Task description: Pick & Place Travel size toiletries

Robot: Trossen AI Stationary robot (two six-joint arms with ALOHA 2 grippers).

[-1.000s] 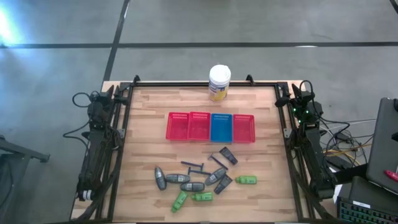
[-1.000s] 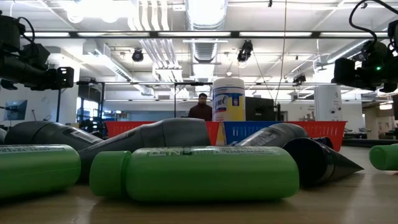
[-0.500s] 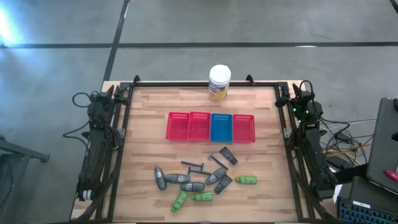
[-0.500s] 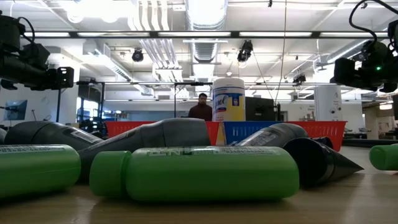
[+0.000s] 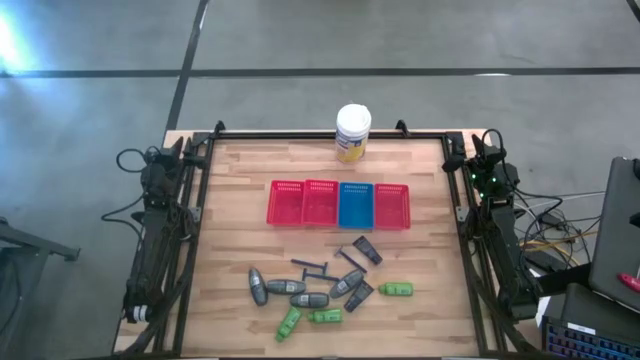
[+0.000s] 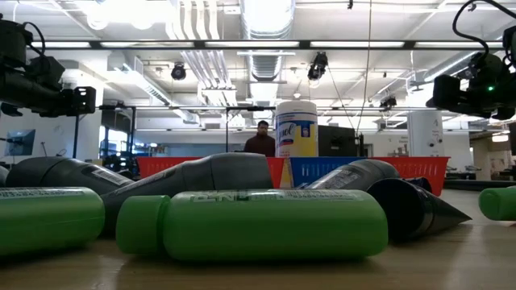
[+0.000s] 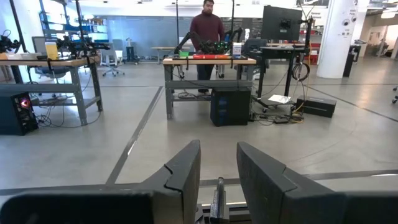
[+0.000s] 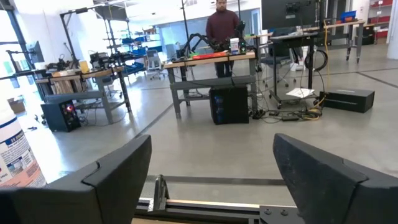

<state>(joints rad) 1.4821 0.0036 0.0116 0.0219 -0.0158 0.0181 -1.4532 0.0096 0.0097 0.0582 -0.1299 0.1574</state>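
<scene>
The wooden table [image 5: 240, 180] carries the whole work area. Both arms rest folded along its side rails, well apart from the row of baskets [image 5: 338, 204] that serves as the reference here.

The row consists of three red mesh baskets and one blue mesh basket [image 5: 355, 204], touching side by side across the table's middle. A white canister with a yellow label [image 5: 352, 133] stands beyond the row, at the far edge.

The travel size toiletries [image 5: 320, 285] lie in a loose cluster on the near side of the row, none inside a basket. Grey oval tubes [image 5: 283, 288] sit in the cluster's left and centre. A dark wedge-shaped tube lies closest to the row. Green bottles [image 5: 395, 290] occupy the cluster's near and right edges. Thin dark sticks [image 5: 309, 266] lie between the tubes and the row.

The right gripper [image 8: 211, 177] is parked off the row's right end, fingers spread wide and holding nothing. The left gripper [image 7: 217, 177] is parked off the row's left end, fingers narrowly parted around nothing.

No pick has started. For a clean first grasp, select an outlying item, such as the green bottle on the cluster's right edge. Descend with the fingers across its short axis. Avoid the touching grey tubes until the neighbours are cleared.
</scene>
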